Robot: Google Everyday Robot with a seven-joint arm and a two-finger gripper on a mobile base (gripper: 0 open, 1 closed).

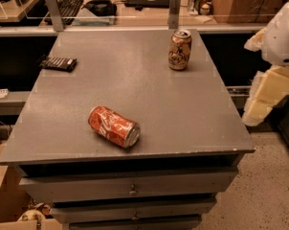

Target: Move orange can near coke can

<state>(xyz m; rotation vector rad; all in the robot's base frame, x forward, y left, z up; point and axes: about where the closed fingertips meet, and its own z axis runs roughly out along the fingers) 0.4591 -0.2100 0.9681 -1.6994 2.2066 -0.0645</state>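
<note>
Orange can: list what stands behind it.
Behind the orange can the table ends at a grey post, with a cluttered desk beyond. The can hides the patch of tabletop directly behind it. The gripper hangs off the table's right side.
</note>
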